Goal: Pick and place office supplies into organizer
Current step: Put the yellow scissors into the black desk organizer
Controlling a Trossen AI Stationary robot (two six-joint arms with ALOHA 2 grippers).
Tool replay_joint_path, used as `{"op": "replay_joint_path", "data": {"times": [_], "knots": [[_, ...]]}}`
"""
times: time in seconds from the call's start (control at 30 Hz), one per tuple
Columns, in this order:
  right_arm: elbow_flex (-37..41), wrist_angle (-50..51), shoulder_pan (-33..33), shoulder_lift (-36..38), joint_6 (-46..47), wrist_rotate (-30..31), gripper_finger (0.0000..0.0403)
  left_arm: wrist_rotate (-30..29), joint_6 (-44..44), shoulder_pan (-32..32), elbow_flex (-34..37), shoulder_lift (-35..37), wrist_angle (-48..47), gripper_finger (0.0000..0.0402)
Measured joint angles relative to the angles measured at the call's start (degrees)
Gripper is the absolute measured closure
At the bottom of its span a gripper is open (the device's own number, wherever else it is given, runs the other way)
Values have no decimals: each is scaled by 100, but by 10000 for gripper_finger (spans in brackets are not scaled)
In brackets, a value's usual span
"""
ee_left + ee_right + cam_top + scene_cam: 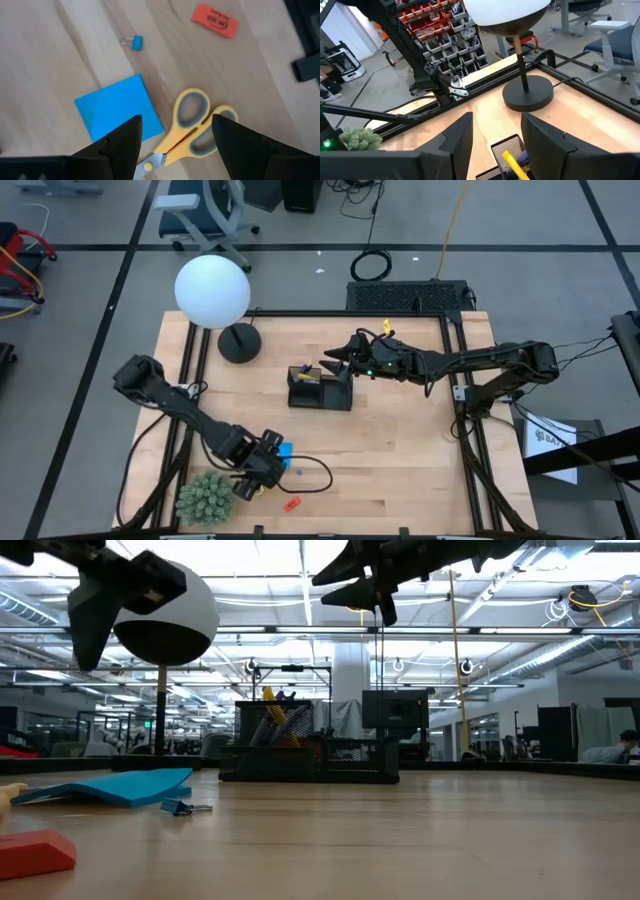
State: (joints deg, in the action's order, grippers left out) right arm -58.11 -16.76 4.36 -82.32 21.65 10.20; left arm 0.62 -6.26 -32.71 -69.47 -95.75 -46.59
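Note:
My left gripper (175,135) hangs open above the yellow-handled scissors (196,125), which lie flat on the table beside the blue note pad (117,110). A small blue binder clip (134,42) and a red eraser (215,20) lie farther off. In the high view this gripper (265,462) is at the near left, by the note pad (286,450) and the eraser (291,503). My right gripper (335,362) is open and empty above the black organizer (320,390). A yellow pen (512,162) stands in the organizer's taller section (272,735).
A lamp with a white globe (212,290) stands on its round black base (239,342) at the far left. The green spiky plant (205,498) sits at the near left corner, close to my left arm. A thin black cable (312,476) loops beside the note pad.

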Motion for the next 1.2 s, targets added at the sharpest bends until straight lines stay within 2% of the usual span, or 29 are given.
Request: {"op": "replay_joint_path", "data": {"times": [0.33, 0.63, 0.97, 1.2], "knots": [[0, 64, -1, 0, -2, 0, 247, -159, 323, -6, 8, -105, 278, 156], [0, 130, 0, 0, -1, -136, 248, -66, 8, -162, 679, -104, 817, 156], [0, 211, 2, 0, 0, -289, 252, -172, 109, -194, 721, -104, 1121, 156], [0, 213, 2, 0, 0, -289, 256, -98, 169, -181, 1054, -104, 1523, 156]]}}
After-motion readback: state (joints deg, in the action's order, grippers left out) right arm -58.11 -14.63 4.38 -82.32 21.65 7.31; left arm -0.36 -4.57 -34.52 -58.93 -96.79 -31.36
